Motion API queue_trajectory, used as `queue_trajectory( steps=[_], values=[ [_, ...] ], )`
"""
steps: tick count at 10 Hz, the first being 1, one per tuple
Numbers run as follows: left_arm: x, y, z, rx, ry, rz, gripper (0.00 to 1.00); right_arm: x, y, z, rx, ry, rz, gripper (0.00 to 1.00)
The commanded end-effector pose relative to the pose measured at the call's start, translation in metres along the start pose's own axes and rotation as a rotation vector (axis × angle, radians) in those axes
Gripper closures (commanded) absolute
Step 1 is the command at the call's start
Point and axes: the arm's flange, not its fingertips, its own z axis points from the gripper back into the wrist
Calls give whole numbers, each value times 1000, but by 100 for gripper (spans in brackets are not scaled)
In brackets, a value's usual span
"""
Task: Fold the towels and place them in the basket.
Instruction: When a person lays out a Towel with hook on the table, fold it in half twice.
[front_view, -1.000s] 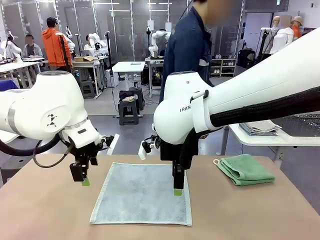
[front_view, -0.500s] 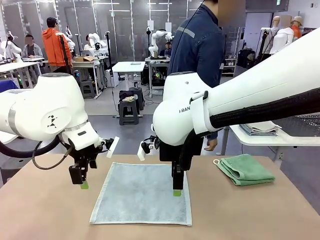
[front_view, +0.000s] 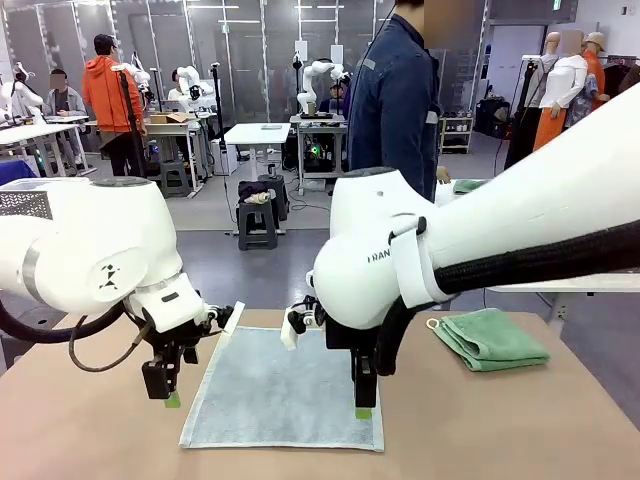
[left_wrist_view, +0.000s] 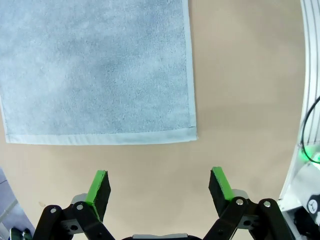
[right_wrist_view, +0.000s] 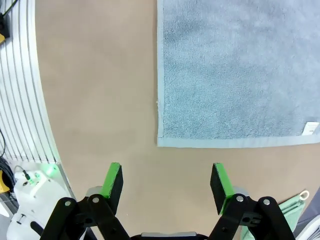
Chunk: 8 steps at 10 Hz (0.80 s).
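A pale grey-blue towel (front_view: 280, 390) lies flat and unfolded on the brown table (front_view: 90, 440). My left gripper (front_view: 171, 398) hangs open just off its left edge, close to the near left corner. In the left wrist view the towel (left_wrist_view: 100, 65) ends at a corner ahead of my open gripper (left_wrist_view: 160, 186), which is over bare table. My right gripper (front_view: 363, 410) stands open at the towel's right edge near the front corner. In the right wrist view the towel (right_wrist_view: 235, 65), with its white label (right_wrist_view: 311, 128), lies ahead of the open gripper (right_wrist_view: 167, 184). A mint green towel (front_view: 490, 340) lies folded at the right. The basket is partly in view behind my left arm.
A person in a dark blue jacket (front_view: 395, 100) stands at the far side of the table. A white side table's edge (front_view: 590, 285) shows behind my right arm. A strip of the green towel (right_wrist_view: 292, 205) lies at the right wrist view's lower right.
Both grippers have moved toward the table's near edge and lower, along the grey-blue towel's side edges to its front corners. The person has shifted behind the table.
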Motion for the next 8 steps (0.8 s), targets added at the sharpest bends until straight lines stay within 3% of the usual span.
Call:
queue_trajectory(
  steps=[1, 4, 8],
  values=[
    [0, -9, -15, 28, -33, 13, 0, -9, 3, -19, -27, -22, -26, 12],
    [4, -18, -41, 28, -10, 109, 0, -15, -2, -46, -42, -3, -51, 12],
    [5, -14, -70, 26, 9, 129, 0, -20, -23, -73, -37, 13, -42, 12]
  ],
)
